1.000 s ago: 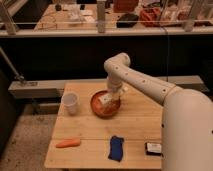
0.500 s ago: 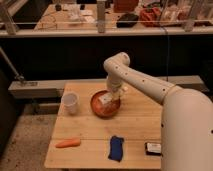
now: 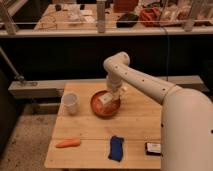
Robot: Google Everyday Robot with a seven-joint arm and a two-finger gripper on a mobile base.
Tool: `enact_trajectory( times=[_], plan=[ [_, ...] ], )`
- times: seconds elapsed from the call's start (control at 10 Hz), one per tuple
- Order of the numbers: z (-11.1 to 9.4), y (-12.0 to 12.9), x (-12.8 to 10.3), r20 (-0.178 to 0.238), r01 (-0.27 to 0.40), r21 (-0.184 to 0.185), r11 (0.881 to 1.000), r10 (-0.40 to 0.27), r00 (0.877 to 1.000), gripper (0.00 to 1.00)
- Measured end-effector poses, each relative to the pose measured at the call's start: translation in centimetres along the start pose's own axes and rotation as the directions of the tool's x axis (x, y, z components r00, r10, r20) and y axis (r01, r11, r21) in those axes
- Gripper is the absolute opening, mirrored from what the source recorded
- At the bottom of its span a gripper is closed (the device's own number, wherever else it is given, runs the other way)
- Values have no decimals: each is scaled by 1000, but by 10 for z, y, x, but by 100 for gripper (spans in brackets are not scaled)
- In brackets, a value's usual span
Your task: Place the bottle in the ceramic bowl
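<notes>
The orange-red ceramic bowl (image 3: 96, 108) stands on the wooden table (image 3: 140, 122), towards the back middle. The small pale cream bottle (image 3: 105, 99) with a brownish patch is inside the bowl's outline, tilted, right at the tip of my gripper (image 3: 112, 96). The gripper reaches down over the bowl from the right, at the end of the white arm. I cannot tell whether the bottle rests on the bowl or hangs just above it.
A white cup (image 3: 69, 102) stands left of the bowl. An orange carrot (image 3: 68, 143) lies at the front left, a blue cloth (image 3: 116, 148) at the front middle, and a small black object (image 3: 153, 147) at the front right. A dark railing runs behind the table.
</notes>
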Motion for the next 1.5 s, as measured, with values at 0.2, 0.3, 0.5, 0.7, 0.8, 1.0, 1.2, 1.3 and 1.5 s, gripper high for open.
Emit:
enact_trajectory(
  times=[0.2, 0.3, 0.5, 0.7, 0.8, 1.0, 1.2, 1.3, 1.5],
  plan=[
    [-1, -1, 0, 1, 4, 1, 1000, -4, 1000, 46],
    [-1, -1, 0, 1, 7, 2, 1000, -7, 1000, 46],
    [-1, -2, 0, 1, 13, 2, 1000, -13, 1000, 46],
    [-2, -2, 1, 1, 17, 2, 1000, -17, 1000, 43],
    [-2, -2, 1, 2, 20, 2, 1000, -20, 1000, 37],
    [-2, -2, 1, 3, 25, 2, 1000, -25, 1000, 36],
    [-2, -2, 0, 3, 30, 2, 1000, -30, 1000, 36],
    [-2, -3, 0, 3, 32, 2, 999, -32, 999, 36],
    [-2, -2, 0, 4, 36, 1, 999, -36, 999, 36]
  ],
)
